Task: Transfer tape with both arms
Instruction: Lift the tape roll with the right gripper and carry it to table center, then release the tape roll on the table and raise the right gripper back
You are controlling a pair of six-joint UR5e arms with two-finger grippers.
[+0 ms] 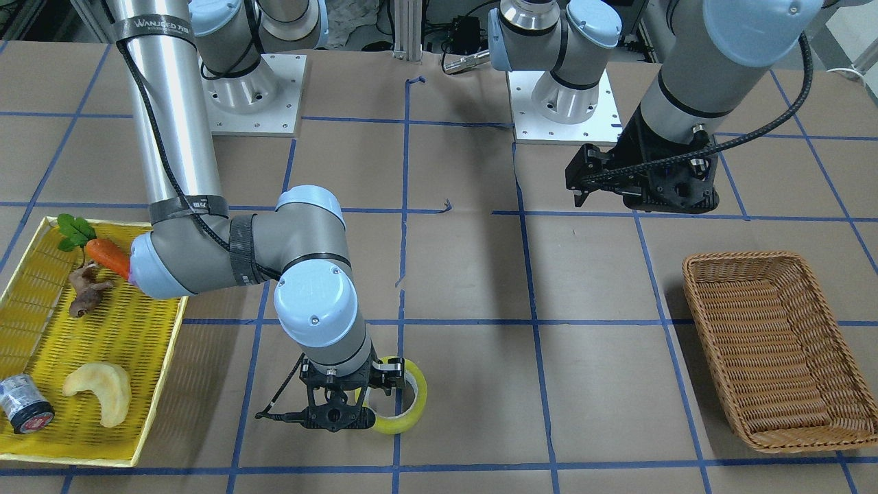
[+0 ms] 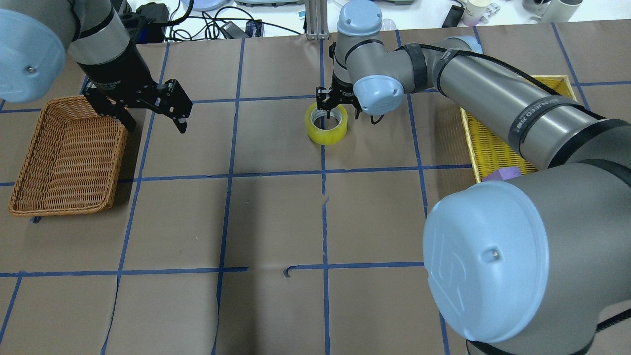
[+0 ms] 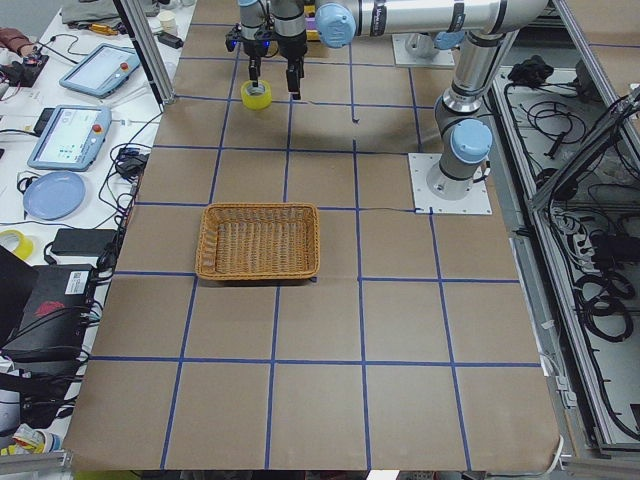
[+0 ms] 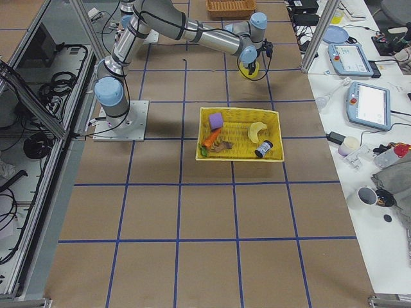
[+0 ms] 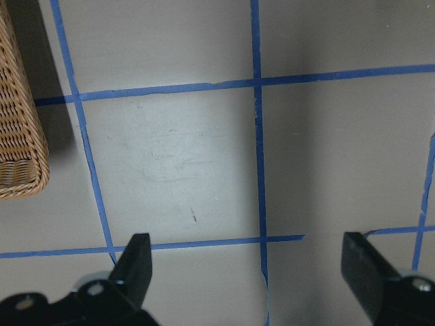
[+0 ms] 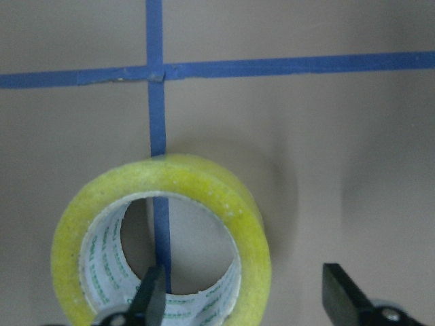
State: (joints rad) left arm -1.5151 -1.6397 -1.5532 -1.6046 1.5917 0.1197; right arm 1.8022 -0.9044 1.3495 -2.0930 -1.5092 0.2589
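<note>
Yellow tape (image 6: 224, 204) base cut off | right gripper (image 6: 245, 285) apart astride wall | left gripper (image 5: 248, 248) apart

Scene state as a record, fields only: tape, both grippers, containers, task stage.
tape: lies flat on the table, over a blue grid line
right gripper: open, straddles the tape's wall, one finger inside the ring, the other outside
left gripper: open, empty, above the table beside the wicker basket
wicker basket: empty
yellow tray: holds a carrot and other small items
stage: tape released on the table
</note>
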